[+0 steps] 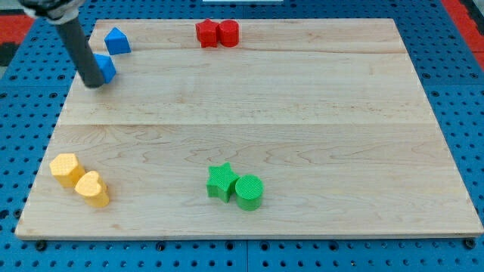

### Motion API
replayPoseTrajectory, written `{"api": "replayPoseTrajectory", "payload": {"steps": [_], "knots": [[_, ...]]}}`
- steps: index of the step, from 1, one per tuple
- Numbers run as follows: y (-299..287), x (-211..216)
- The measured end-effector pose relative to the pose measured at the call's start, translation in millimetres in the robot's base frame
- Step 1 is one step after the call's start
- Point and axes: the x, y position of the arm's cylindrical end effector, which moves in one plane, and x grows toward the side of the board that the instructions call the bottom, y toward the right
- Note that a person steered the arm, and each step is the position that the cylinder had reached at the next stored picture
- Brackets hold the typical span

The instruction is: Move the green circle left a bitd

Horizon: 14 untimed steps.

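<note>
Green circle [249, 192], a short green cylinder, is the landmark I place everything against; it sits near the bottom edge of the wooden board [302, 113], touching a green star [221, 181] on its left side. My arm carries no claw, only a straight dark rod, so nothing is clenched or grasped; my tip [93, 83] rests far up and to the left of the green circle, well apart from it, pressed against a blue block [105, 68] whose shape I cannot make out behind the rod; a second blue block [116, 40], roughly house-shaped, lies just above that one. Straight up from the green circle, at the board's far edge, two red blocks [217, 33] touch side by side. Far to the circle's left, at about its own level, a yellow hexagon [66, 168] and a yellow heart-like block [91, 189] touch each other.
</note>
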Motion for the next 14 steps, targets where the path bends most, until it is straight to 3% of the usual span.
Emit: {"api": "replayPoseTrajectory", "payload": {"steps": [2, 3, 4, 5, 6, 7, 8, 9, 10, 11, 12, 13, 14], "knots": [[39, -20], [88, 9], [183, 35], [265, 99], [287, 180], [318, 200], [281, 217], [277, 221], [336, 238], [287, 231], [273, 194], [338, 197], [374, 251]]}}
